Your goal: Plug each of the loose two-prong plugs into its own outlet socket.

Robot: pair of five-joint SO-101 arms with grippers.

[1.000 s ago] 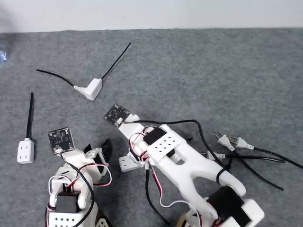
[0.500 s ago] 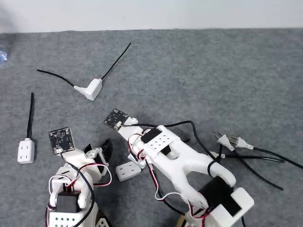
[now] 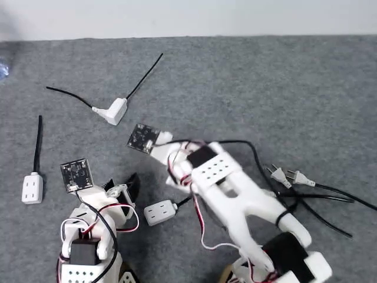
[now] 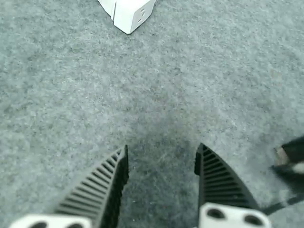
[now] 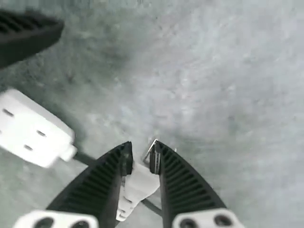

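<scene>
The gripper [image 4: 162,149] hangs over the grey surface [image 4: 213,71] with its two ribbed black fingers [image 4: 107,187] spread apart and nothing between them. A white socket [image 4: 127,12] lies well beyond the fingertips. A dark shape [image 4: 292,156], too cut off to identify, sits far to one side of the socket.

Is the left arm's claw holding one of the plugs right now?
No, the left gripper stands open over bare grey carpet with nothing in it.
</scene>
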